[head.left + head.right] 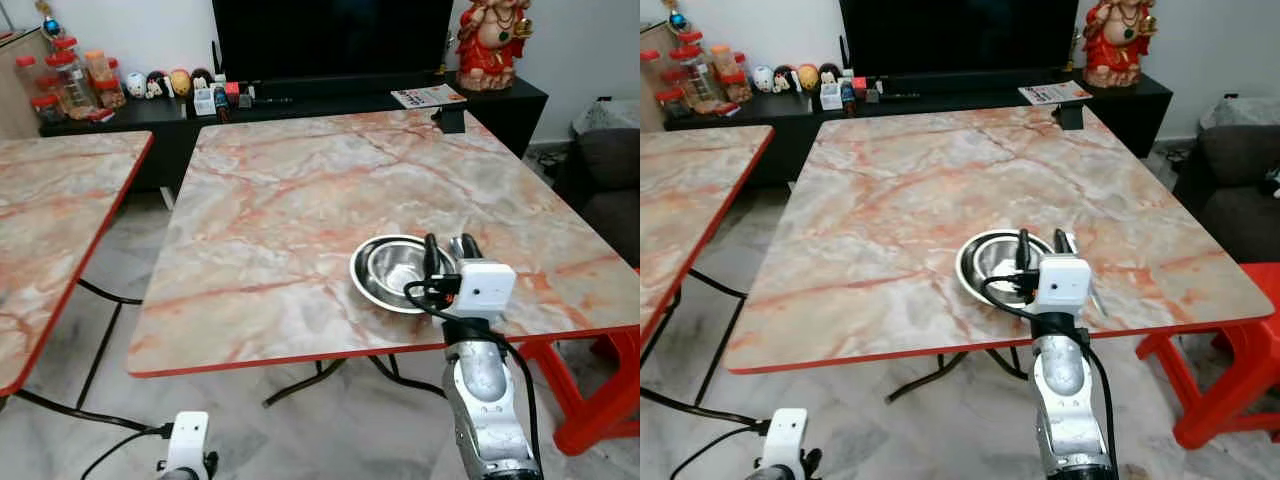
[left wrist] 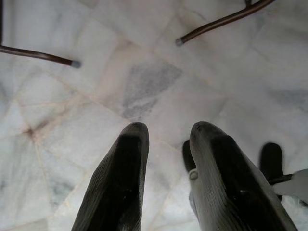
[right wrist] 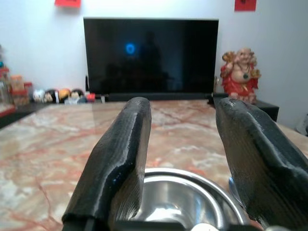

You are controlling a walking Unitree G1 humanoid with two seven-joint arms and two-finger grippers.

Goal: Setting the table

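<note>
right hand parted over steel bowl (no legible writing).

A home living room: television, sofa, marble table.

The right gripper and its white wrist camera are covering the near rim of the steel bowl, and a thin piece of cutlery beside the bowl is mostly hiding behind that camera. The picture's edge is cutting off the 2nd table, the red stool and the sofa. The small items on the TV cabinet are too small to identify.
</note>
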